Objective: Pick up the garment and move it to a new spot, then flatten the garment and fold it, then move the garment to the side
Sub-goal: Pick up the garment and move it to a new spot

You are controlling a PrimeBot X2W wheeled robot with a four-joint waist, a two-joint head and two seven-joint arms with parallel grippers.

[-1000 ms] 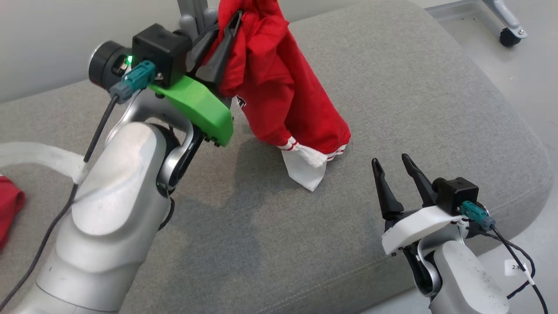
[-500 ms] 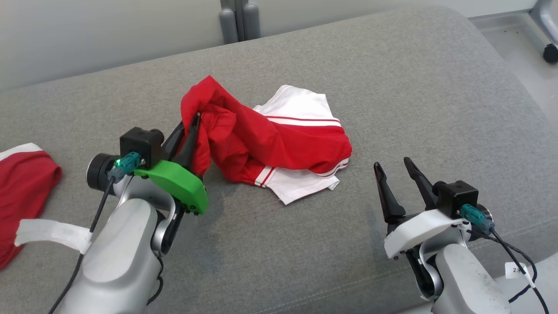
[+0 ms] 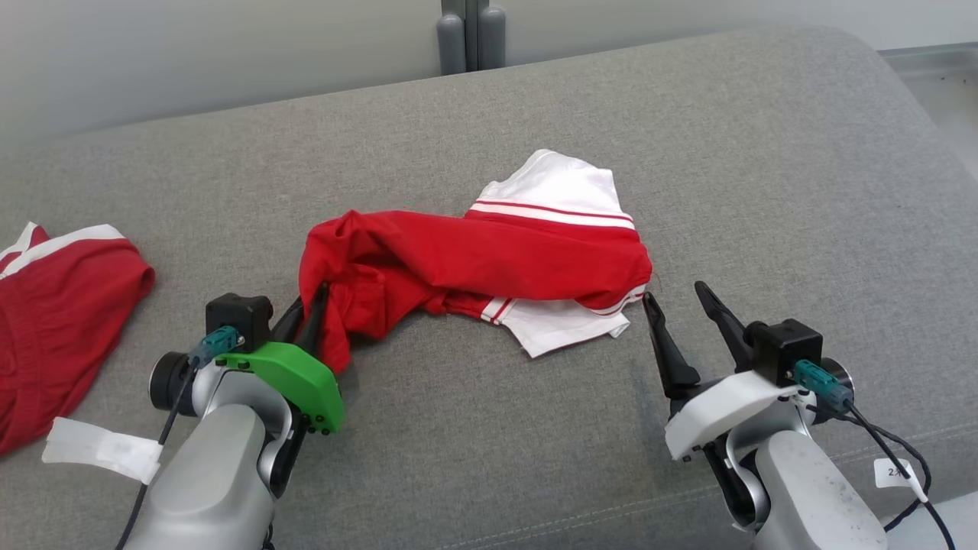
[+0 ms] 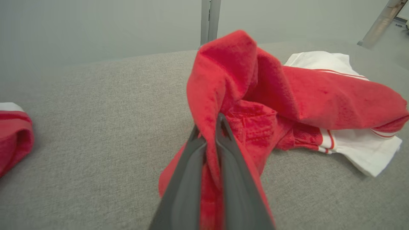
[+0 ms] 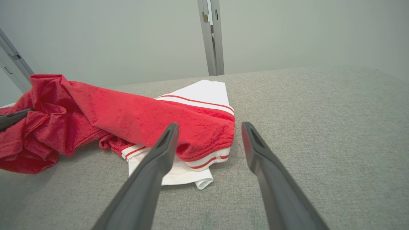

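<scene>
- The dark fingertips of the left gripper (image 3: 315, 299) are sunk in a fold of the crumpled red cloth garment with white striped hems (image 3: 489, 263), so the pinched edge is hidden.
- Its white panels lie partly under the red folds, and its overall shape cannot be told.
- A second red cloth garment with white trim (image 3: 69, 321) is cut off by the head view's left edge.
- The print on the small white paper tag (image 3: 892, 473) at the head view's lower right is too small to read.

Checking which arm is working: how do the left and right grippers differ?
The left gripper is shut on the red garment; the right gripper is open and empty. The left carries a green mount, the right a white mount. Both have dark fingers over the grey cushion.
</scene>
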